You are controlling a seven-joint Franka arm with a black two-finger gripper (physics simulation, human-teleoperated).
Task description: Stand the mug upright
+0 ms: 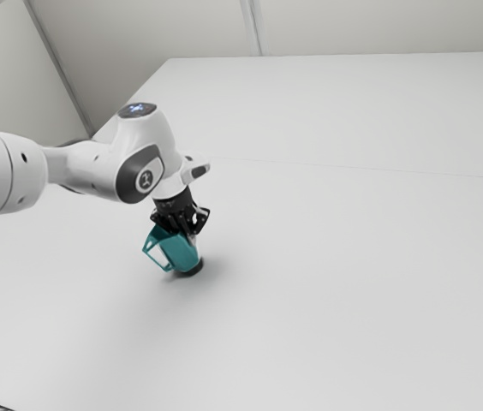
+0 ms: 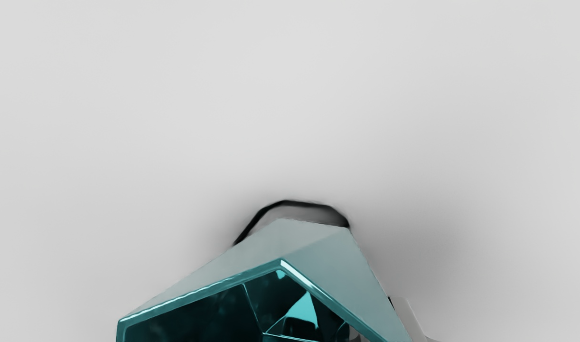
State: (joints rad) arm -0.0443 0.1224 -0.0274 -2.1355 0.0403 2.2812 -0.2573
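Observation:
In the exterior view the gripper points down at the rim of the teal mug. The mug stands tilted, its dark base low at the table and its handle toward the exterior view's left. Seen from the hand, the many-sided mug has its open mouth toward the camera. One grey finger lies outside its wall, and a small part of what looks like the other shows inside the mouth; the gripper is shut on the wall between them. Most of the fingers is hidden.
The white table extends around the mug on every side. Behind it, at the exterior view's top, is another white surface, with pale walls beyond. The arm comes in from the exterior view's left, above the table.

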